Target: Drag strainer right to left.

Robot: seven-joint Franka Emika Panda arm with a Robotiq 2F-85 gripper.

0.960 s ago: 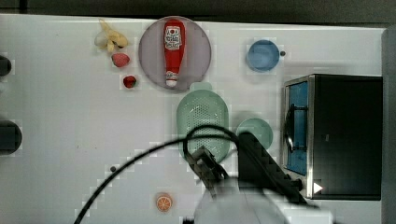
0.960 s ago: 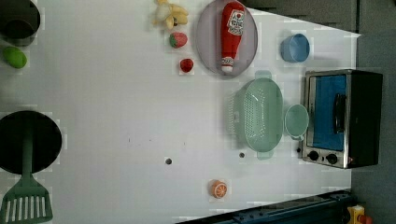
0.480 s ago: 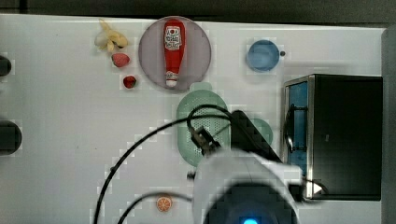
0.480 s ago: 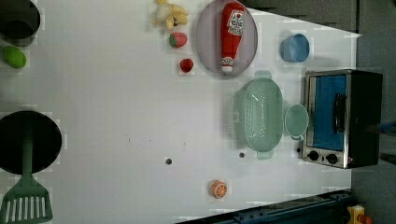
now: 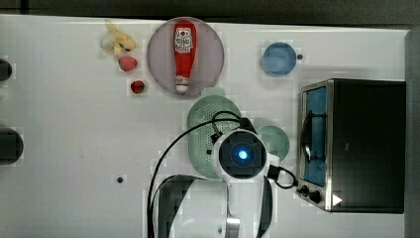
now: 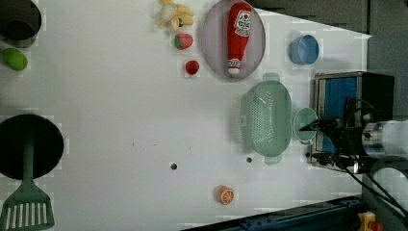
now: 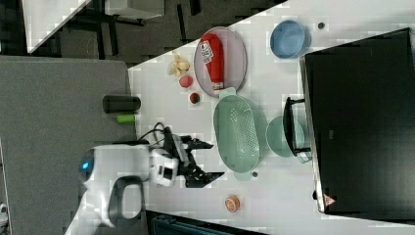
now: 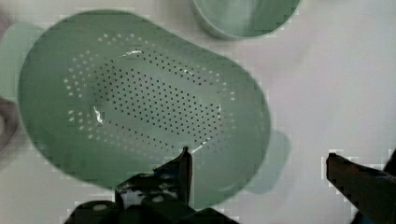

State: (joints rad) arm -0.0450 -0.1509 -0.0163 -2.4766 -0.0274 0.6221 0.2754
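Strainer lies under the claw — fingers spread wide (holding nothing), one fingertip over its rim, the other off to the side; cup just beyond.

Strainer mid-table in the left view, cup just beside it at the left view's right, oven beyond, plate with ketchup bottle behind the strainer.
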